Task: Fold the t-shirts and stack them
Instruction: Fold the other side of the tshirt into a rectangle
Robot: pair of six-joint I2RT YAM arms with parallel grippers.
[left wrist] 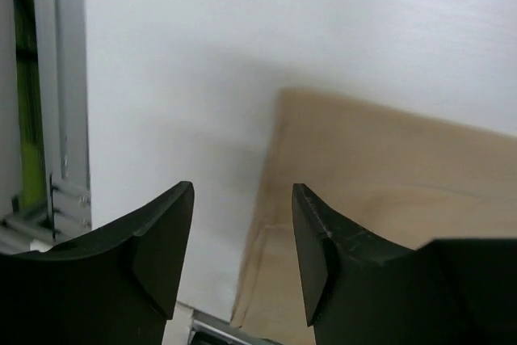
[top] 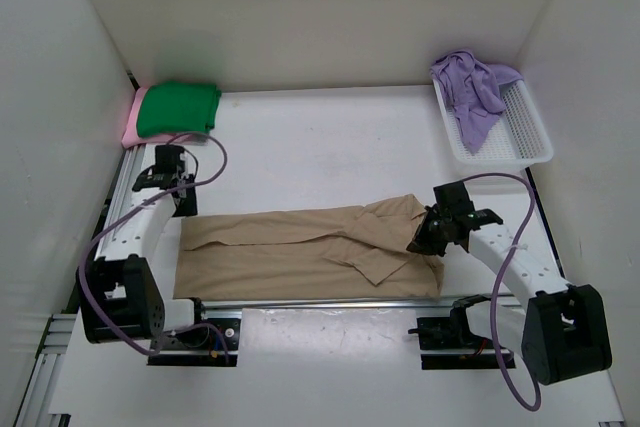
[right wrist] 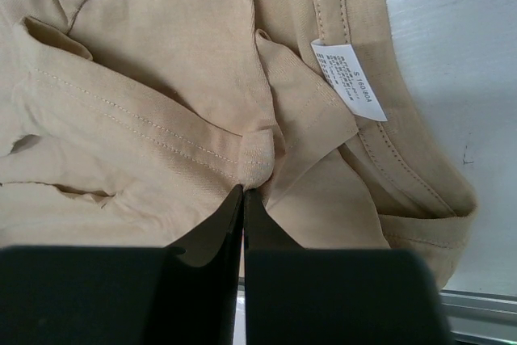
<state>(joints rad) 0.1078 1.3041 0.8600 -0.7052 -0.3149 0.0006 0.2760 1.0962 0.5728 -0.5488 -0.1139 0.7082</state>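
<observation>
The tan t-shirt [top: 310,247] lies spread lengthwise across the near part of the white table [top: 330,137], folded along its length, its collar end to the right and its hem end to the left. The left claw [left wrist: 242,199] hangs over the hem end with its jaws standing apart and nothing between them; below it show the bare table and a corner of the tan cloth. The right claw [right wrist: 243,195] is closed tight at the collar end, its tips pinching a small puckered fold of the tan t-shirt, with the white size label [right wrist: 349,80] just beyond. At the far left corner a folded green t-shirt [top: 178,109] sits on top of a pink t-shirt [top: 130,129]. At the far right a crumpled lavender t-shirt [top: 475,87] lies in a white mesh basket [top: 528,137].
</observation>
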